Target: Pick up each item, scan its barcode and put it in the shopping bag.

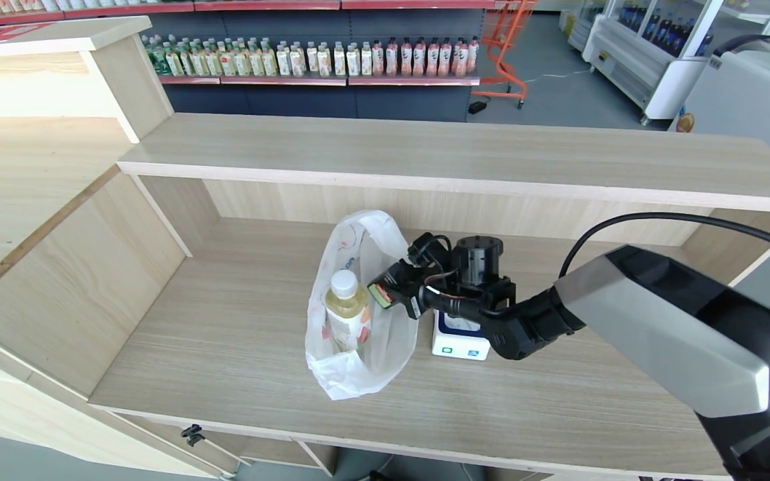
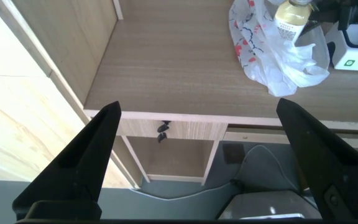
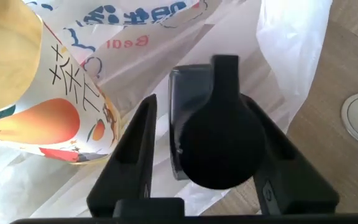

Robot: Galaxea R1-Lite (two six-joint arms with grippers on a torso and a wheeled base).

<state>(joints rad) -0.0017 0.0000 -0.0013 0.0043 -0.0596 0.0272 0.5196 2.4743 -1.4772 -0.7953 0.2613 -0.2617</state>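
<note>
Two black, wedge-shaped fingers of the right pincer are half open and still opening, letting go of a small dark item between them. It has a rounded, matt black face, with a glossy grey oblong just behind it. What it is cannot be told.

Right at this pincer's tips is the shopping bag, thin, crinkled, translucent white plastic printed with coloured marks, its mouth slack and open. The small dark item is inside the bag, with bag film on both sides of the fingers.

Just beyond the tips, inside the bag, a clear plastic bottle stands upright. It is cylindrical, with a white cap, pale yellow liquid and a paper label.

Behind the pincer, under its wrist, sits a squat white scanner box with rounded corners.

Everything rests on a pale wood-grain counter.

The left pincer is spread wide and holds nothing. The counter's near edge lies past its tips, and the bag is well apart from it on the counter.
</note>
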